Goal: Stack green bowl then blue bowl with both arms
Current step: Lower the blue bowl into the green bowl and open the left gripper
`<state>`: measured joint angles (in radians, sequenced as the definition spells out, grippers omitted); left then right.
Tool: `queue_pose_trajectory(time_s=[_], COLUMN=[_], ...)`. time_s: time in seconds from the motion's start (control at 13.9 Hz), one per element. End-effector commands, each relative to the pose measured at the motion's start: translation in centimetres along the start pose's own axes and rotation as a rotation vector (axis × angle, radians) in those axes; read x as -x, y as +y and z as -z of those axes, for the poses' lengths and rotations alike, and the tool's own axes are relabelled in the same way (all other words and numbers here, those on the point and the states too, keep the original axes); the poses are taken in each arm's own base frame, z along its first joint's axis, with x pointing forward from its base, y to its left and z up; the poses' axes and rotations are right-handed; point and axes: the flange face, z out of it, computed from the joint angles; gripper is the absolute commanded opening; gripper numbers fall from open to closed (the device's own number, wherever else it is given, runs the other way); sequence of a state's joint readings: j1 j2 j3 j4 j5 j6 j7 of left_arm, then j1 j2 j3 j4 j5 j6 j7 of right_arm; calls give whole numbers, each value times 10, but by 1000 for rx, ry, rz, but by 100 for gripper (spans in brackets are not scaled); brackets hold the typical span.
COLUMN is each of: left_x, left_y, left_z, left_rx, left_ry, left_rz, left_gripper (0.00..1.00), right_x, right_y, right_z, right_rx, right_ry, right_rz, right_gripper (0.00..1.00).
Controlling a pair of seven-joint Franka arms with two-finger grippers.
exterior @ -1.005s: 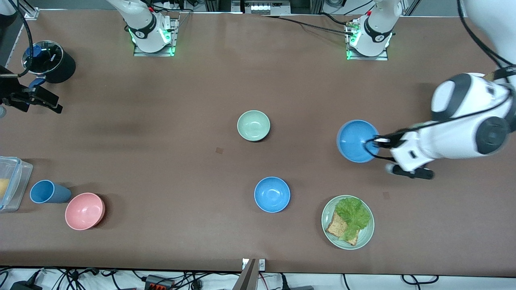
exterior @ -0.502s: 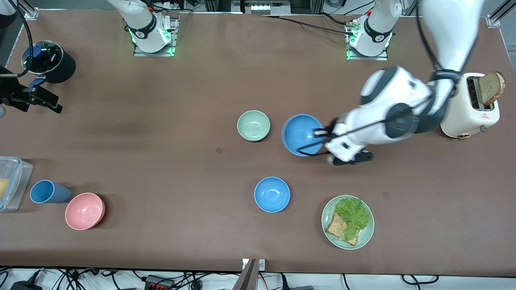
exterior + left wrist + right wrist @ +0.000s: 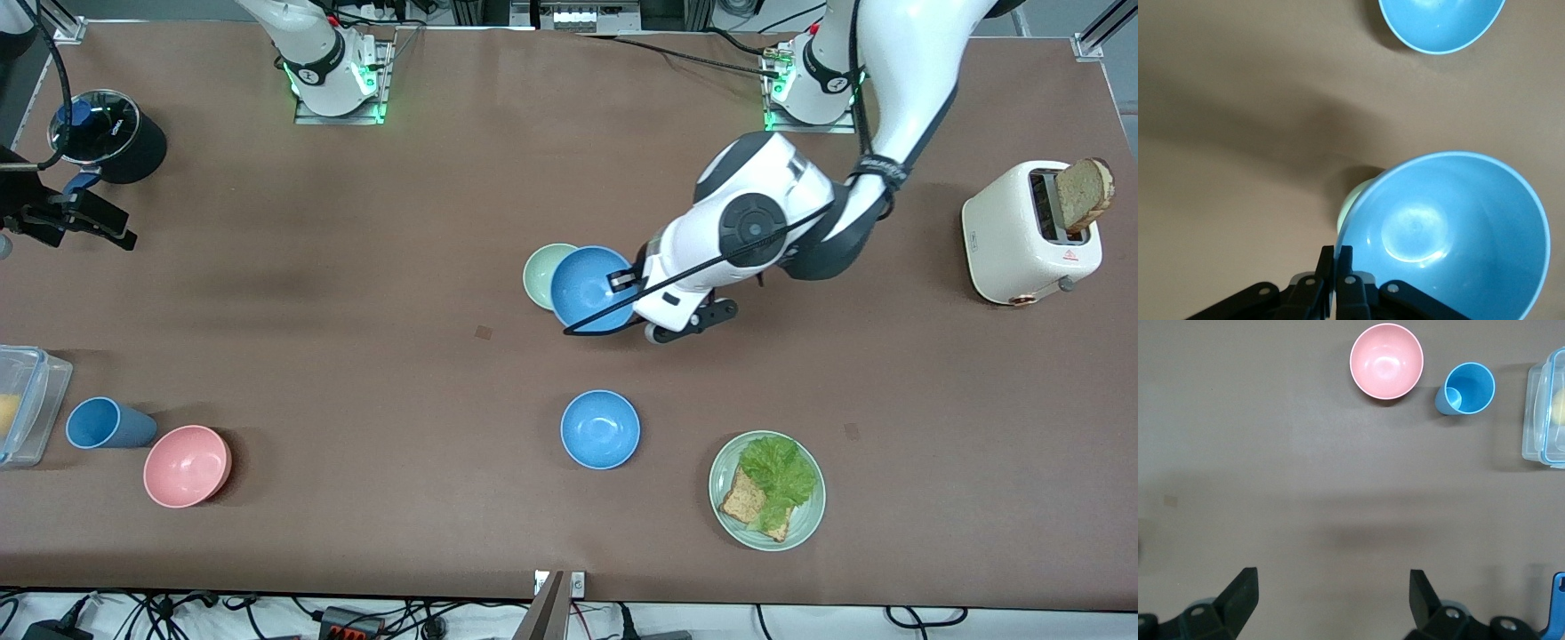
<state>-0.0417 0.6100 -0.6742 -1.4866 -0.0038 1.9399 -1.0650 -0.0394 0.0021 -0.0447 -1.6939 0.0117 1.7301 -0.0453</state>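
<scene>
Left gripper [image 3: 622,283] has its jaws pinched on the rim of the blue bowl [image 3: 591,288], holding it in the air, partly over the green bowl [image 3: 544,271] mid-table. Right gripper [image 3: 1331,600] waits at the right arm's end, jaws spread wide with nothing between them.

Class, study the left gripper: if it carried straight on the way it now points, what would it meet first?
Probably the small pale mint-green bowl. The left gripper, shut on the rim of a bright sky-blue bowl, points that way, its bowl already overlapping the green one. Height is unclear.
</scene>
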Motion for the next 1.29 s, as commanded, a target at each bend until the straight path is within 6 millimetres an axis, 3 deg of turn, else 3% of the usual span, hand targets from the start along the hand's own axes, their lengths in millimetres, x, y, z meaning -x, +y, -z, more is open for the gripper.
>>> queue_pose_trajectory(time_s=[0.0,0.29,0.43,0.72,0.86,1.0,1.22], left_x=[10,27,48,67,85,87,85], left_y=[5,-3,5,4,10,5,5], left_z=[-34,-71,-86,-110,-121,-135,-136], left_rx=[21,-18,-28,-67,-72,-55,-52], left_ry=[19,39,53,50,51,67,73], left_rz=[66,141,174,151,120,107,105], left_gripper=[0,0,0,0,0,0,0], right_x=[8,8,8,8,8,8,8], right_y=[4,4,3,0,0,-1,-1], right_z=[5,5,5,5,5,5,5], right_rx=[10,10,10,9,11,9,9], right_ry=[8,5,5,2,5,4,2], right_rz=[10,10,11,16,16,17,17], right_gripper=[100,100,100,100,100,100,100])
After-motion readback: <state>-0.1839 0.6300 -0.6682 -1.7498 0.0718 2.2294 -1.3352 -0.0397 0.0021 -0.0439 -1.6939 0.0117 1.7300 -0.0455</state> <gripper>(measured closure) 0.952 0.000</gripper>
